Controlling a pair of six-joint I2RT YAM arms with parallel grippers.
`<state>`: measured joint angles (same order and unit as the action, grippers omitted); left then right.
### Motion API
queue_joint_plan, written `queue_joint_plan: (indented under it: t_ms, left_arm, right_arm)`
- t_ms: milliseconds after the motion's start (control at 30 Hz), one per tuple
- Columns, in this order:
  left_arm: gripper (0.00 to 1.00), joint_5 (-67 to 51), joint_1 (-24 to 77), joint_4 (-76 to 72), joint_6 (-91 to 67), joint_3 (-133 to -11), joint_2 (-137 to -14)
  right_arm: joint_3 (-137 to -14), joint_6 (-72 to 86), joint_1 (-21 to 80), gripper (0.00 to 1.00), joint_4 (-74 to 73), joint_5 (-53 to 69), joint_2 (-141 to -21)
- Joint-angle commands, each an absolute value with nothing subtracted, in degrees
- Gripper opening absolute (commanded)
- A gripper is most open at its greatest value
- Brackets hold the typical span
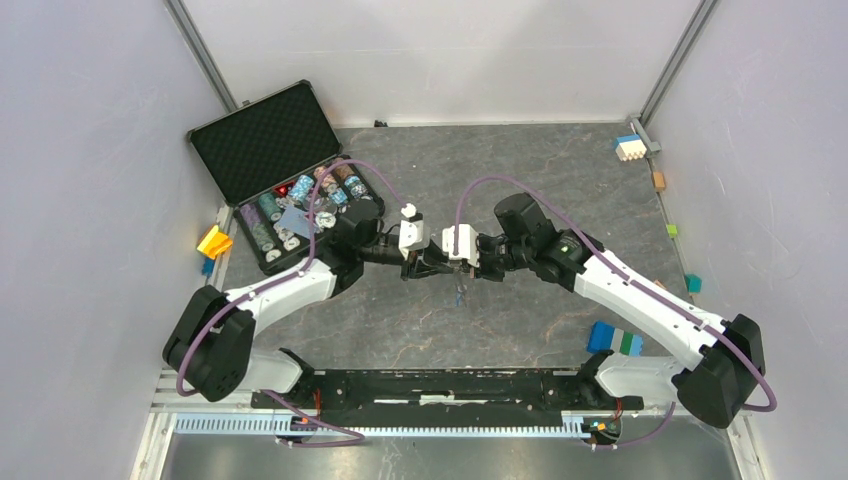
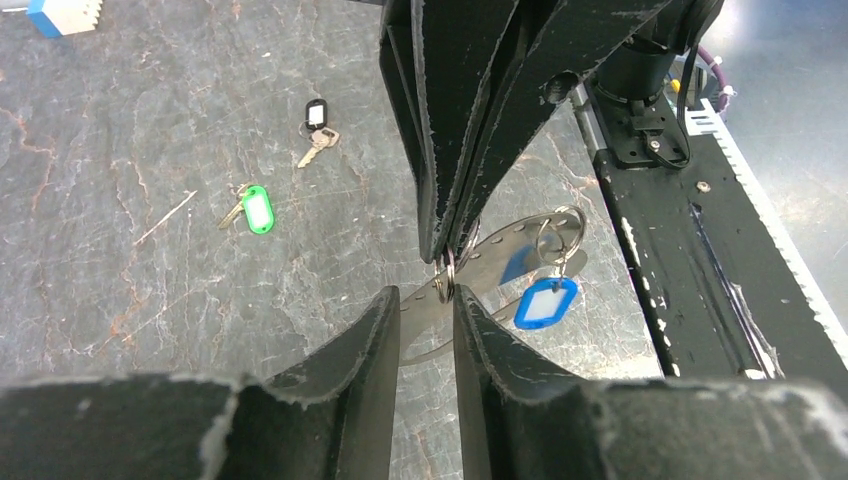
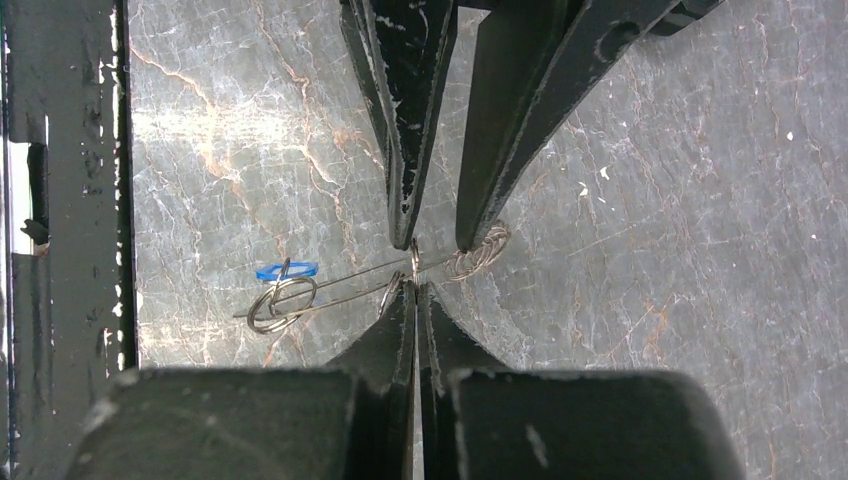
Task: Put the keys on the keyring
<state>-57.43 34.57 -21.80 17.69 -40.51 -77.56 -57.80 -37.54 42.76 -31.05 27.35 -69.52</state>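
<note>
My right gripper (image 3: 415, 287) is shut on the thin wire of the keyring (image 3: 480, 252), holding it above the table. The key with the blue tag (image 2: 546, 303) hangs from the keyring (image 2: 490, 262) by a small split ring (image 3: 280, 300). My left gripper (image 2: 425, 300) faces the right one tip to tip. Its jaws stand open on either side of the keyring wire, close to the chain-like stretch. The keys with the green tag (image 2: 257, 210) and the black tag (image 2: 316, 115) lie apart on the stone table. From above, both grippers (image 1: 440, 260) meet at mid-table.
An open black case (image 1: 262, 140) of poker chips stands at the back left. Toy blocks lie around the edges: yellow (image 1: 213, 242), blue-green-white (image 1: 615, 340), white-blue (image 1: 630, 148). The black mounting rail (image 1: 430, 385) runs along the near edge.
</note>
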Motion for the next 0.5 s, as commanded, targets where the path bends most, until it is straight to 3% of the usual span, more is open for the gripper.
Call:
queue_joint_plan:
  t_ms: [0, 467]
  left_arm:
    - [0.31, -56.53, 35.37, -19.68, 20.84, -42.87, -77.16]
    - [0.23, -56.28, 36.45, -19.68, 20.1, -43.24, -77.62]
  right_arm:
    - [-60.45, -36.92, 43.24, 0.0, -29.98, 27.95, -69.79]
    - [-60.37, -36.05, 43.23, 0.0, -29.27, 28.3, -70.36]
